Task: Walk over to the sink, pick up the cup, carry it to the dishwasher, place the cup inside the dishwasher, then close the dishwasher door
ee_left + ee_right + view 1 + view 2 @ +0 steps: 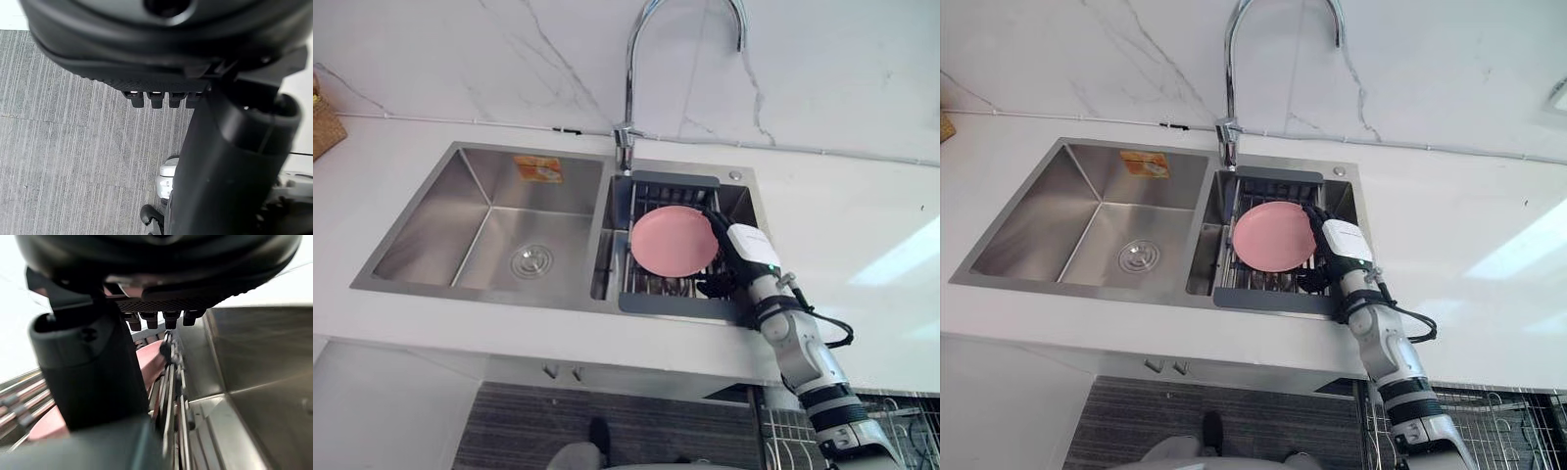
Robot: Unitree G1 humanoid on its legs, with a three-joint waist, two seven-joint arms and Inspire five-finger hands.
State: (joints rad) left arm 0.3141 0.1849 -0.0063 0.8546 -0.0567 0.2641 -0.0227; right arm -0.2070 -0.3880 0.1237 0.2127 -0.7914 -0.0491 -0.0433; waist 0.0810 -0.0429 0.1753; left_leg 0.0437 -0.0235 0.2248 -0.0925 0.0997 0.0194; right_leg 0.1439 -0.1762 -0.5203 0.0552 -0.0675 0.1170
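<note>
Step in hand: taking hold of the item in the sink. No cup noted; what lies at my right hand (736, 250) is a pink round dish (673, 240), so I report on that.

Hand state: in the right wrist view my fingers (152, 321) stand uncurled in a row and the thumb (88, 374) is set apart from them, with pink showing in the gap past them. I judge the hand spread and not pinching. Contact with the rim cannot be confirmed. My left hand (146, 49) hangs relaxed over the floor, holding nothing.

Location: the dish lies just beyond my right fingertips, resting on the dark drain rack (671, 179) in the basin of the sink (489, 176) that my right hand is in. The tap (628, 88) rises beyond the rack, on the far side of the dish from my wrist.

Recommendation: bring fingers and thumb to opposite faces of the near rim and close firmly before lifting. The rack bars sit close under the edge and may block a finger from getting beneath. Lift straight up, clear of the rack frame and basin wall, before turning away.

Condition of item: smooth, matt pink, evenly coloured, shallow and broad, no handle seen. Probably light but slippery at a thin edge
</note>
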